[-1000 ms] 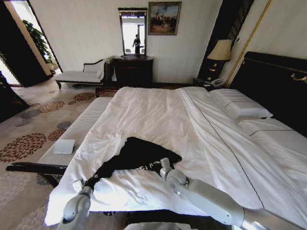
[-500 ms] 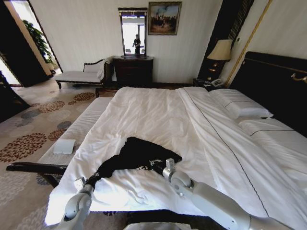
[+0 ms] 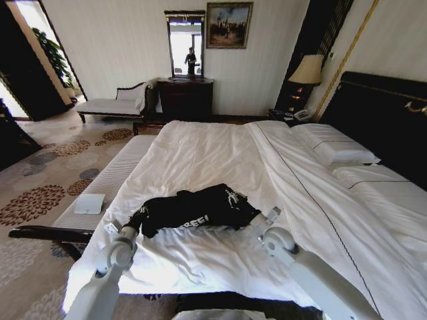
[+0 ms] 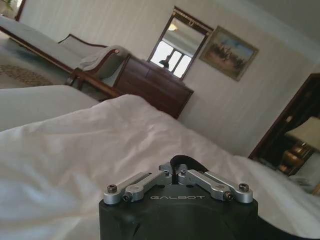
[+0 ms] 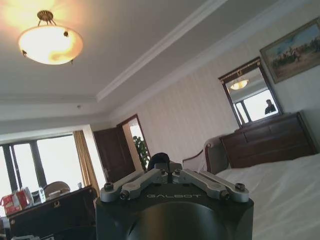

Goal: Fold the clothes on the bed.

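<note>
The clothes (image 3: pixel 195 208), one black T-shirt with white lettering, hang in a bunched band between my grippers over the near part of the bed (image 3: pixel 220 157). My left gripper (image 3: pixel 137 220) is shut on the shirt's left end. At the shirt's right end my right gripper (image 3: pixel 256 216) is shut on the fabric. In the left wrist view a bit of black cloth (image 4: pixel 181 162) sticks out between the closed fingers of the left gripper (image 4: pixel 177 169). In the right wrist view a tuft of black cloth (image 5: pixel 159 160) sits in the closed right gripper (image 5: pixel 164 167), which tilts up toward the ceiling.
A narrow white-cushioned bench (image 3: pixel 100 190) with a white pad (image 3: pixel 89 203) on it runs along the bed's left side. Pillows (image 3: pixel 337 148) and the dark headboard (image 3: pixel 387 120) are on the right. Beyond the bed stand a dresser (image 3: pixel 185 98), a chaise (image 3: pixel 113 103) and a lamp (image 3: pixel 307 70).
Both grippers have lifted the shirt's near edge up off the bed. The shirt, lying bunched on the bed before, now hangs between them with its white lettering showing.
</note>
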